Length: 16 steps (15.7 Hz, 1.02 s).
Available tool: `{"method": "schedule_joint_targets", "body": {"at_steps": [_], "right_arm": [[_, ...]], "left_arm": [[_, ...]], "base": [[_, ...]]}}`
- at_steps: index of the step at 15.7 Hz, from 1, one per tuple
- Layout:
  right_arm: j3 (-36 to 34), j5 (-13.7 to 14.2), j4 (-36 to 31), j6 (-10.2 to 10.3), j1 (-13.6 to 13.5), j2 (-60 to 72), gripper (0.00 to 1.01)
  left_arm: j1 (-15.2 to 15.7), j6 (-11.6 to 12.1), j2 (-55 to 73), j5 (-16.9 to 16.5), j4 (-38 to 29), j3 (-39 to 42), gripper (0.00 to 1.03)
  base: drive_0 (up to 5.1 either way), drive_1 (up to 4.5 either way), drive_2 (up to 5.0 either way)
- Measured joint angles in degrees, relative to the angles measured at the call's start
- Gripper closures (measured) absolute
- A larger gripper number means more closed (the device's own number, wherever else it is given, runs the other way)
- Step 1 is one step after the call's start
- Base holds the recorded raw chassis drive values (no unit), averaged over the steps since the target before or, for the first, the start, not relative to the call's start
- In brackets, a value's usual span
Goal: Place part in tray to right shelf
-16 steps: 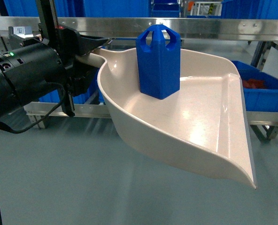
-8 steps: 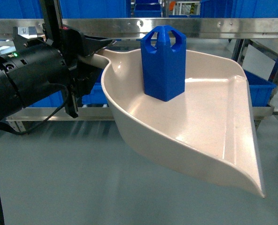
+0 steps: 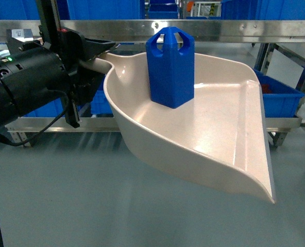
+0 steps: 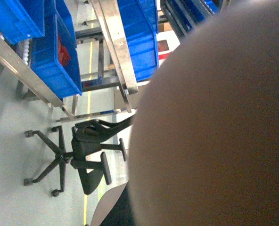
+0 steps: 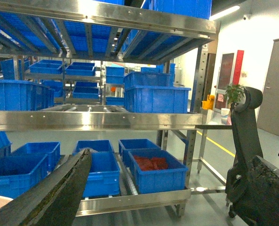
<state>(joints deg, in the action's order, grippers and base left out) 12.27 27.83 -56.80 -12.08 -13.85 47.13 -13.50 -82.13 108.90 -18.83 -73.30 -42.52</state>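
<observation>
The left gripper clamps the tray by its handle, lip pointing right. The part stands upright near the back wall; the shelf rail lies just beyond.

Warehouse: steel racks holding blue crates.

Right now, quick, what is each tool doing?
Left tool: closed on the tray handle; the part stands in the tray.
Right tool: open, holding nothing.
</observation>
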Motion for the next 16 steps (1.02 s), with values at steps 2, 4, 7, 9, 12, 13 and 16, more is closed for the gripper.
{"method": "schedule_joint_targets", "body": {"at_steps": [2, 4, 7, 9, 12, 13, 16], "right_arm": [[0.0, 0.0, 0.0, 0.0, 0.0, 0.0, 0.03], [0.0, 0.0, 0.0, 0.0, 0.0, 0.0, 0.03], [0.0, 0.0, 0.0, 0.0, 0.0, 0.0, 0.03], [0.0, 0.0, 0.0, 0.0, 0.0, 0.0, 0.03], [0.0, 0.0, 0.0, 0.0, 0.0, 0.0, 0.03], [0.0, 0.0, 0.0, 0.0, 0.0, 0.0, 0.03], [0.0, 0.0, 0.0, 0.0, 0.0, 0.0, 0.03]], "left_arm": [[-0.2, 0.0, 0.0, -0.1, 0.0, 0.0, 0.90], [-0.3, 0.0, 0.0, -0.3, 0.0, 0.0, 0.90], [-0.2, 0.0, 0.0, -0.2, 0.0, 0.0, 0.90], [-0.2, 0.0, 0.0, -0.2, 0.0, 0.0, 0.90], [-0.2, 0.0, 0.0, -0.2, 0.0, 0.0, 0.90], [-0.2, 0.0, 0.0, -0.2, 0.0, 0.0, 0.90], [-0.2, 0.0, 0.0, -0.2, 0.0, 0.0, 0.90]], "base": [[-1.5, -1.50, -1.5], [0.0, 0.00, 0.0], [0.0, 0.00, 0.0], [0.0, 0.00, 0.0], [0.0, 0.00, 0.0], [0.0, 0.00, 0.0], [0.0, 0.00, 0.0]]}}
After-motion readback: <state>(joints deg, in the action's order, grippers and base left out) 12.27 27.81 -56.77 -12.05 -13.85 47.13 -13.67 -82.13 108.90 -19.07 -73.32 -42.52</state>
